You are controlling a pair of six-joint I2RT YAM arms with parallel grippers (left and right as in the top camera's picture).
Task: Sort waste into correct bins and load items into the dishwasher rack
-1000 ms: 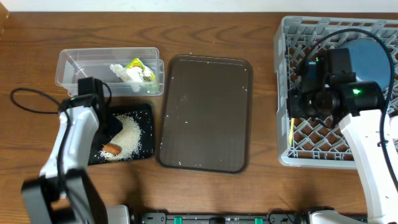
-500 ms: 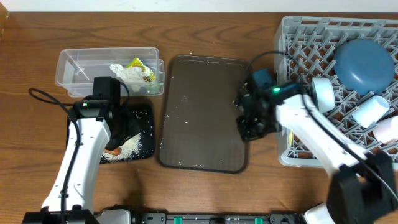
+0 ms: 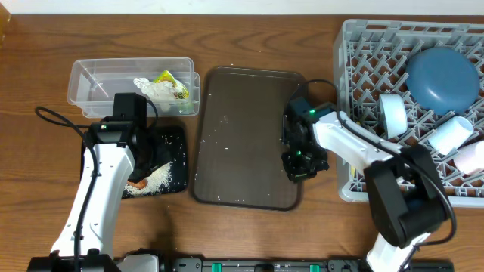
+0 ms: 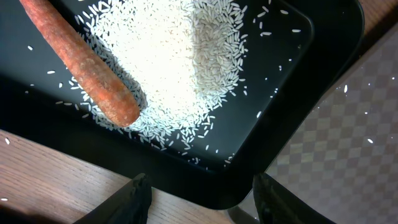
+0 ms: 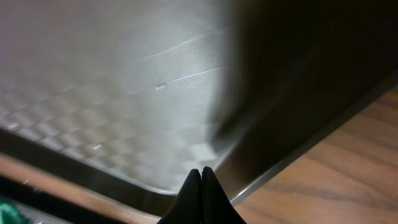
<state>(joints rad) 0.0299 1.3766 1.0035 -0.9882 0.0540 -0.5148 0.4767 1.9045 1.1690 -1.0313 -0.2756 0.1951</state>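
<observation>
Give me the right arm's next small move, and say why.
Probably open the right gripper and settle it on the right rim of the brown serving tray: it is shut just above that edge, and stray rice grains dot the tray, so it likely needs lifting or tipping.

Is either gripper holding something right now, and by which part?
Nothing is held. The left gripper is open above the rim of the black tray; the right gripper is shut, empty, above the brown serving tray.
</observation>
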